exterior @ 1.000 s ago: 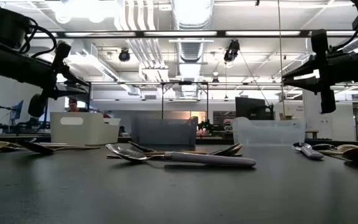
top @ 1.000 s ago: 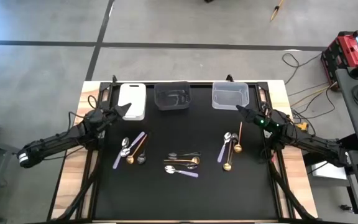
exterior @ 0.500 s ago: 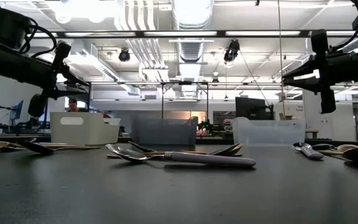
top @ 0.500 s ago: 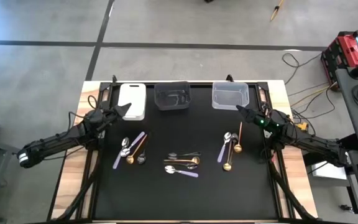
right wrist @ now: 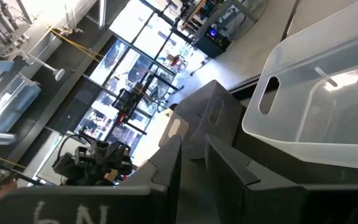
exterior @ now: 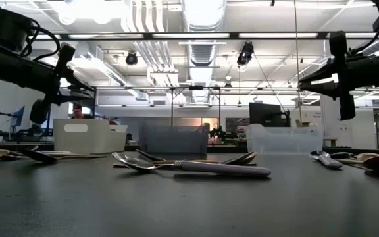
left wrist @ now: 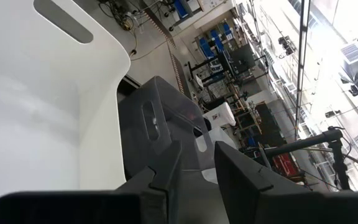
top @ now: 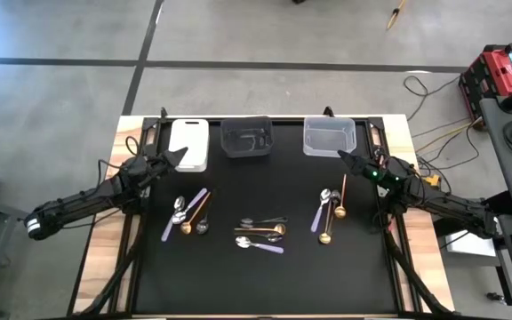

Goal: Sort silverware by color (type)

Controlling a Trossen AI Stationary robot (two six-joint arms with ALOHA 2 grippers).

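On the desk [top: 265,267] nothing has moved: spoons [top: 260,233] lie unsorted. Left end effector [top: 178,157] at ten o'clock, right end effector [top: 345,158] at two, both nearly closed, empty.

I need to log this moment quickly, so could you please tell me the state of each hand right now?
Left hand: nearly shut, empty, raised beside the white bin.
Right hand: nearly shut, empty, raised beside the clear bin.

Lying flat in three loose clusters: silverware [top: 260,233] in gold, silver and lilac-handled pieces, crossing at left [top: 189,214], stacking centrally, fanning out at right [top: 329,212].
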